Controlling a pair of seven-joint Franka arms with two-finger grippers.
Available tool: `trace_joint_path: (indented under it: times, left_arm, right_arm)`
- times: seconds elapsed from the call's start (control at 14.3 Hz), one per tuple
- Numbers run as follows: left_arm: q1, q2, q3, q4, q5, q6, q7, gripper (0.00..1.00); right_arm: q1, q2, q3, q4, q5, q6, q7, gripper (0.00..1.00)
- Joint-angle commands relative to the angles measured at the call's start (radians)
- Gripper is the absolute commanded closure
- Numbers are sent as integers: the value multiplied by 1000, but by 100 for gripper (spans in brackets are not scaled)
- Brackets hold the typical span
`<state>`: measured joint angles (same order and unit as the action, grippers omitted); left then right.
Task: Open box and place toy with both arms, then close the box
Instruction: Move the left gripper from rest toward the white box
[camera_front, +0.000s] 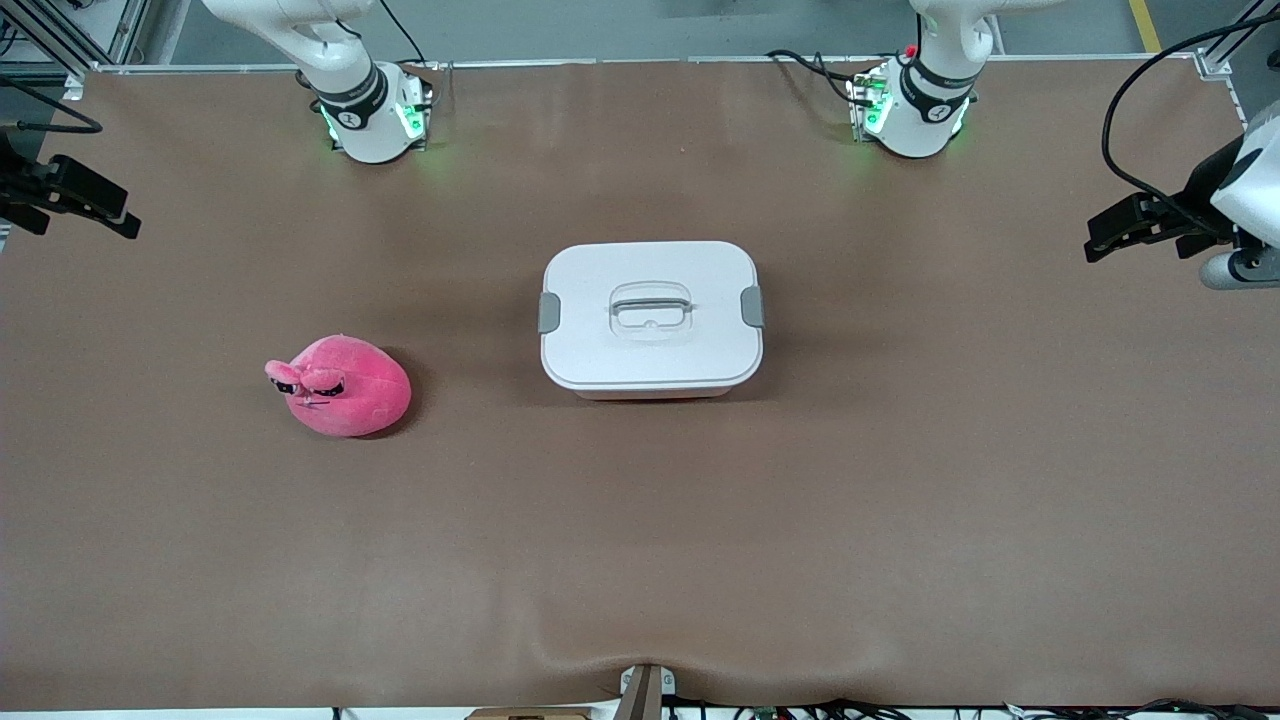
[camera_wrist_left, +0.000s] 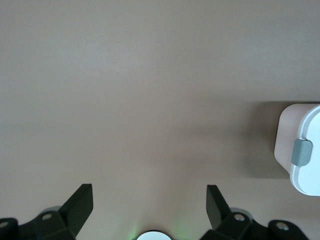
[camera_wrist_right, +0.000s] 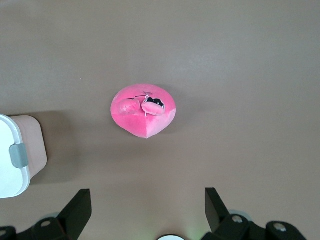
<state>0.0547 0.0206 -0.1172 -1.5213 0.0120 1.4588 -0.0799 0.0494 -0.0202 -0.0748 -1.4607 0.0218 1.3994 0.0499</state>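
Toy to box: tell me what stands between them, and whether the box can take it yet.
Nothing lies on the bare table between the toy and the box. The box's white lid is on, though, with both grey clips at its ends, so it blocks the way in. Both hands are open, holding nothing.

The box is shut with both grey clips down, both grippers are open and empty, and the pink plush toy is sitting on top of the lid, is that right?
Not quite. The pink plush toy is not on the lid; it lies on the table, apart from the box, toward the right arm's end, as the front view shows. The rest holds: the box is shut, and the left gripper and right gripper are open and empty.
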Motion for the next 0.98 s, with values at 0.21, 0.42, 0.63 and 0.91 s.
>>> trace_joint_path:
  times: [0.21, 0.42, 0.63, 0.91]
  left_arm:
    - [7, 13, -1, 24, -14, -3, 15, 0]
    - [5, 18, -1, 26, -10, -3, 18, 0]
    - [-1, 39, -1, 53, -9, -1, 15, 0]
    - [-1, 62, -1, 67, -1, 0, 12, 0]
  right_arm:
    - [-8, 2, 3, 13, 6, -11, 2, 0]
    - [-8, 2, 1, 13, 7, -11, 2, 0]
    - [-8, 2, 3, 13, 7, -11, 1, 0]
    - [-8, 2, 3, 13, 7, -10, 2, 0]
